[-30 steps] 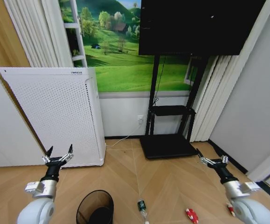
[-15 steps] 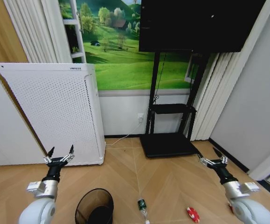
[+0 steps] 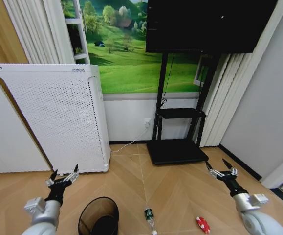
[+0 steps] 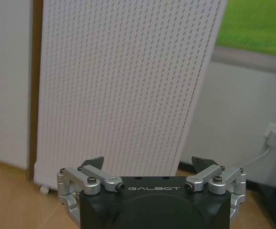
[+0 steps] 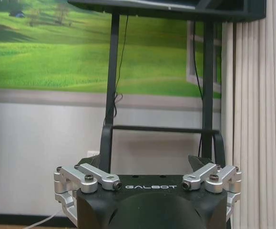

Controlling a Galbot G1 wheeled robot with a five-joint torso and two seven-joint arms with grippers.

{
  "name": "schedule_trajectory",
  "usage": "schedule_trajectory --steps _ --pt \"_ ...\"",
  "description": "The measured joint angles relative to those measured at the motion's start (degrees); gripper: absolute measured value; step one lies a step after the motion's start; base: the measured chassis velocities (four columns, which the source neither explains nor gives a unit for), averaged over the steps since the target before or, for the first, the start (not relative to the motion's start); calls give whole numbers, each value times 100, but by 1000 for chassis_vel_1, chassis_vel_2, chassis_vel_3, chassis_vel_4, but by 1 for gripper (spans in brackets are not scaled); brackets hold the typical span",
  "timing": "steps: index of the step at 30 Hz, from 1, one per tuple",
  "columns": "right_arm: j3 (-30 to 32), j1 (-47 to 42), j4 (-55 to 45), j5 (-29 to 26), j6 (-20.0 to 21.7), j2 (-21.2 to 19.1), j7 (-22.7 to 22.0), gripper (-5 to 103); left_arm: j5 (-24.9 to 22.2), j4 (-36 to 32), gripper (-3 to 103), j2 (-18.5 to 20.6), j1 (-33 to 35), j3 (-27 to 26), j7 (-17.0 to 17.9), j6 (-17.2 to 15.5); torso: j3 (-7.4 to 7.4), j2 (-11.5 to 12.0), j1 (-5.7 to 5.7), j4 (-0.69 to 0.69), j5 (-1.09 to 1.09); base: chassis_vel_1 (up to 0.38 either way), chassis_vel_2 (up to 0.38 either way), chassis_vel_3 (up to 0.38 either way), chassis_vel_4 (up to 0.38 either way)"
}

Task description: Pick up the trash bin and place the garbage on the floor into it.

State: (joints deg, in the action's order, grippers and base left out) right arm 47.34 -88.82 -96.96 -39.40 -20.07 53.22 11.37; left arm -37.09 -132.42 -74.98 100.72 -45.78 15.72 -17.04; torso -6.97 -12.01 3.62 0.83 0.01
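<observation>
The left gripper [image 3: 63,176] hangs above the wooden floor [image 3: 175,191] with its fingers spread and nothing between them, pointing toward the white perforated appliance [image 3: 58,117]; in the left wrist view the same gripper [image 4: 147,164] faces that panel. The trash bin [image 3: 99,217] stands upright on the floor just beside and below it, toward the robot's middle, its rim not yet touched. The right gripper [image 3: 221,172] is likewise spread and empty, held over the floor on the far side, aimed at the black TV stand [image 3: 177,147]; the right wrist view shows this gripper [image 5: 145,162] before the stand's legs.

The garbage lies apart from the bin: a clear bottle [image 3: 149,218] with a green label near it, and a red-and-white wrapper [image 3: 202,224] farther toward the right arm.

The bin looks light and fairly stiff, being open wire mesh; its rim seems the surest place to pinch. The bottle is likely smooth and apt to roll; the wrapper is probably soft and crushable.
</observation>
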Motion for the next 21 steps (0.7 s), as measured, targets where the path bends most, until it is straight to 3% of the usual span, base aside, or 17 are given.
schedule_trajectory --steps 5,9,12,21 --pt "-138 50 223 64 -2 94 7 100 -423 364 100 -352 304 -13 247 -275 -11 -13 5 -1 -1 0 0 0 0" --pt "-190 62 291 105 -2 125 7 100 -633 623 100 -393 314 -18 328 -413 -16 -20 8 0 -2 0 0 0 0" --pt "-208 71 358 132 -1 156 2 100 -1047 842 100 -393 178 18 482 -716 -21 -29 10 1 -2 0 0 0 0" --pt "-163 27 445 199 2 168 1 100 -1624 1177 100 -393 -166 181 701 -1291 -29 -39 14 1 -2 0 0 0 0"
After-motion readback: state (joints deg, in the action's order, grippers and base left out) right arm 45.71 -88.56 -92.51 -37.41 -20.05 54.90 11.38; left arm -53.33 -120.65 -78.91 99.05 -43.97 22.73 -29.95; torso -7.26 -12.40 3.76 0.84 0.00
